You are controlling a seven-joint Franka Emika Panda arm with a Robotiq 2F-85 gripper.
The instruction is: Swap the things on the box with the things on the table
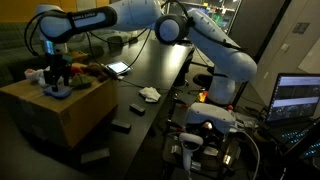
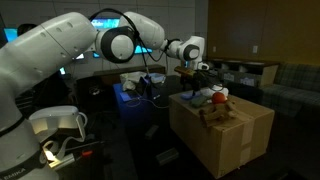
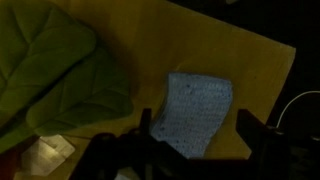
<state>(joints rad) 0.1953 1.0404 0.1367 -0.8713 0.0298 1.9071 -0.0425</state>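
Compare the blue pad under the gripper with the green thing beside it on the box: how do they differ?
The blue pad is a small, flat rectangle with straight edges; the green thing is larger, puffy and creased, running out of the wrist view. The blue pad shows between the fingers of the open gripper; the green thing sits off to one side. Both rest on the box top.

Spread pincer [image 3: 195, 120] straddles a flat blue rectangle [image 3: 198, 100] on the box [image 3: 255, 65].
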